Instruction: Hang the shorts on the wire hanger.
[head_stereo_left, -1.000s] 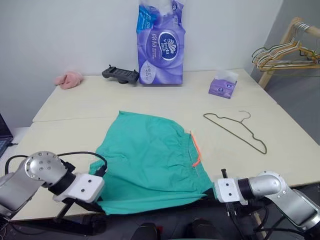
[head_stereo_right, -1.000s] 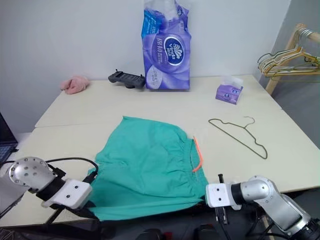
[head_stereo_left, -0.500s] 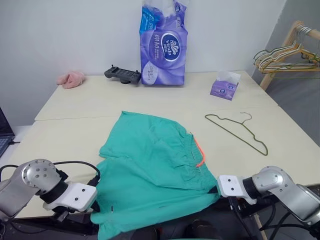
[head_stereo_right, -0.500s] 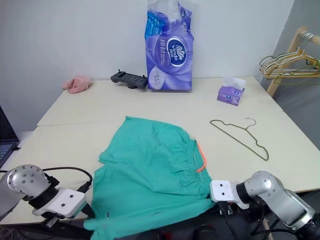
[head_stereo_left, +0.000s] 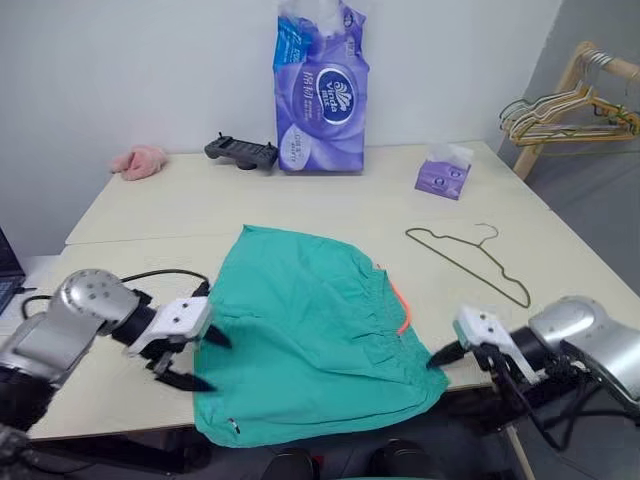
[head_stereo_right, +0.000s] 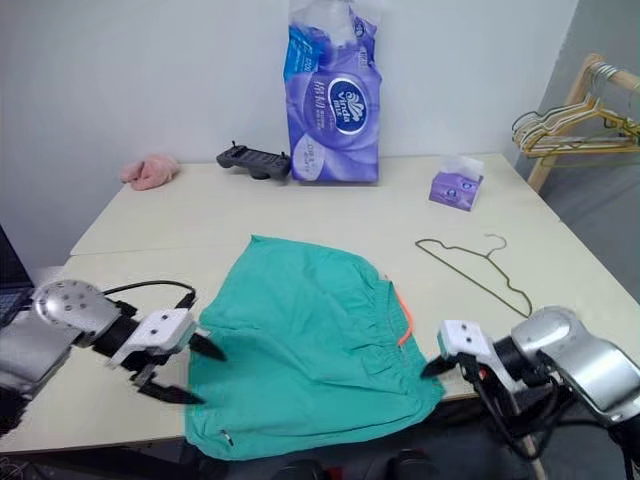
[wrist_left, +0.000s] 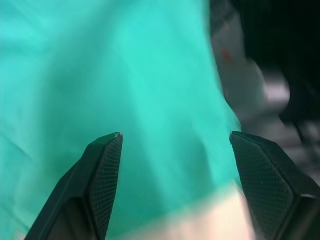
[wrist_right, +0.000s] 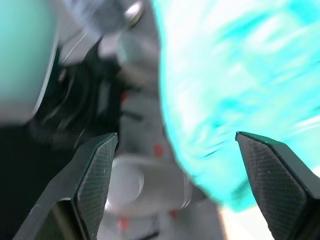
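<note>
Shorts (head_stereo_left: 315, 335), one teal pair, lie flat near the tabletop's (head_stereo_left: 150, 205) front edge, hem hanging slightly over. One wire hanger (head_stereo_left: 470, 262) lies apart to their right. Two pincers flank them, left pincer (head_stereo_left: 198, 360) and right pincer (head_stereo_left: 437, 357) both wide, holding nothing. Behind: one tissue pack (head_stereo_left: 322, 85), tissue box (head_stereo_left: 443, 172), controller (head_stereo_left: 240, 151), pink cloth (head_stereo_left: 138, 160).

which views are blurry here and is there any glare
Right wrist view: heavy motion smear across the shorts. Left wrist view: soft fabric, sharp black fingers. Left eye view: even light, no strong glare, slight blur on the left claw; the wire hanger is crisp.
</note>
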